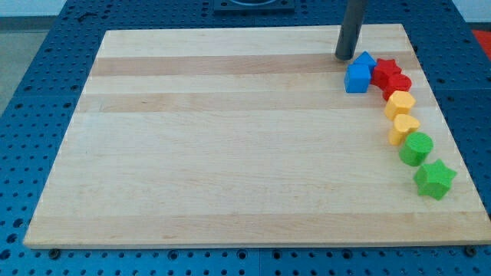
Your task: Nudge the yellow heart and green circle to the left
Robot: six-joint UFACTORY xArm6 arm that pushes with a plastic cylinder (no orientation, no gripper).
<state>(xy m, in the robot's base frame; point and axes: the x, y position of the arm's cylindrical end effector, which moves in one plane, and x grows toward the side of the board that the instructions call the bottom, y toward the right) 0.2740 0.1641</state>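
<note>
The yellow heart [403,128] lies near the board's right edge. The green circle [416,147] touches it just below. My tip [345,57] rests on the board near the view's top, well above and left of both, right beside the top-left of the blue blocks. The rod rises out of the view's top.
Blocks form a curved chain along the right side: two blue blocks [359,73], a red star [386,70], a red block [398,83], a yellow hexagon [400,103], then the heart, the circle and a green star [435,179]. The wooden board [230,153] lies on a blue perforated table.
</note>
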